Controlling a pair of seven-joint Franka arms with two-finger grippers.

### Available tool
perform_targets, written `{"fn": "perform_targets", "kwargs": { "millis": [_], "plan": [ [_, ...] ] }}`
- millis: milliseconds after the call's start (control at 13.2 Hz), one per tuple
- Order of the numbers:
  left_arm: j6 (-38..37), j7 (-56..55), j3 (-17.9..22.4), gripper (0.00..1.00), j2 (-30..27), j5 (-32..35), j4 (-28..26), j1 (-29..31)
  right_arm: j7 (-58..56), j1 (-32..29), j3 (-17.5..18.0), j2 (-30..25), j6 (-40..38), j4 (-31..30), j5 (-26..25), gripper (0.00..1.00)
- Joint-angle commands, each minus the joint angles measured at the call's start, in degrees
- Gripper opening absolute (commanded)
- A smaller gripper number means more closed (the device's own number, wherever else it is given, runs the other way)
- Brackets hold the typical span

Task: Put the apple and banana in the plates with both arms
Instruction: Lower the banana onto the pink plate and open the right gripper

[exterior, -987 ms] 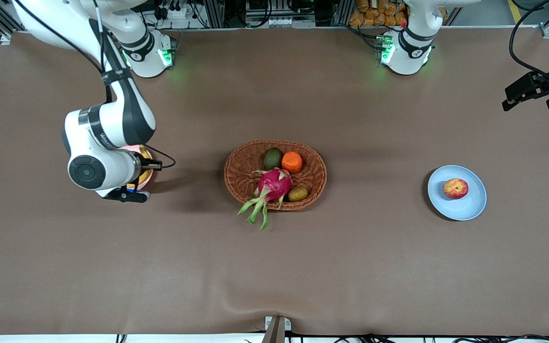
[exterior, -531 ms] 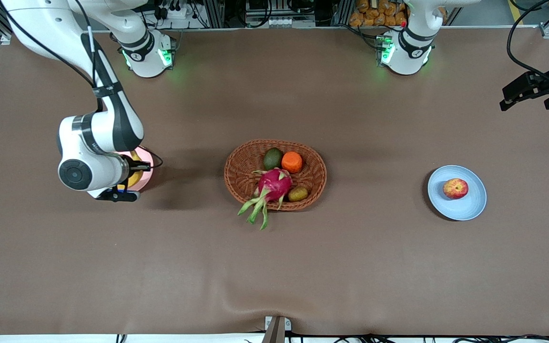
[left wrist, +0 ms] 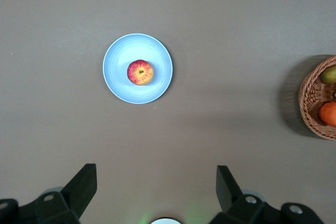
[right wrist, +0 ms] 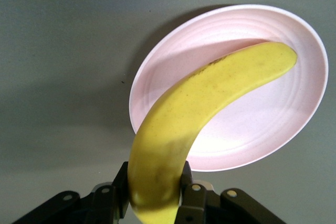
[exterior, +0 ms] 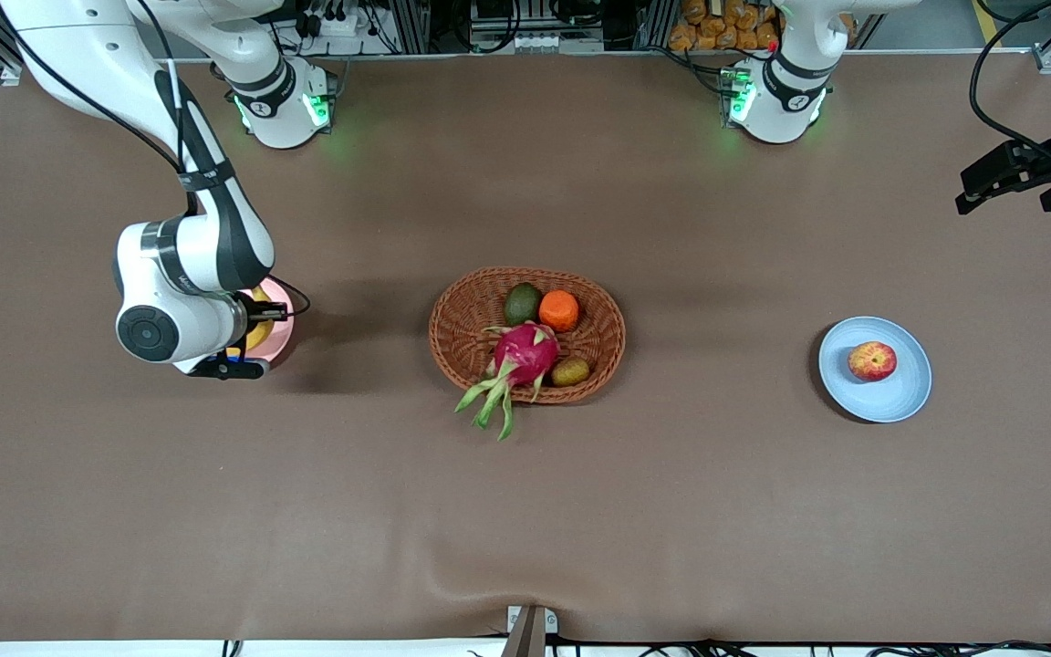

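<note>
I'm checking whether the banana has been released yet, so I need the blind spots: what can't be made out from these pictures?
- Front view: the right arm's wrist covers most of the pink plate and banana; the right gripper itself is only partly visible.
- Right wrist view: the banana sits gripped between the right gripper fingers, over the plate; contact with the plate cannot be told.
- Front view: the left gripper is partly cut off by the frame edge.

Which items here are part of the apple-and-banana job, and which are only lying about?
Job:
- apple on the blue plate
- banana, clamped in the right gripper over the pink plate
- left gripper, open, waiting high at the left arm's end of the table

Lying about:
- wicker basket
- dragon fruit, orange, avocado, kiwi in the basket
</note>
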Motion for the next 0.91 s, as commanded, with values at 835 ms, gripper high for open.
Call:
{"fn": "perform_targets", "kwargs": {
  "millis": [835],
  "plan": [
    [-0.90, -0.14, -0.45, 1.00, 0.21, -0.37, 0.97, -0.15, -0.53, -1.64, 0.86, -0.38, -16.64, 18.97, -1.34, 1.00]
  ]
}}
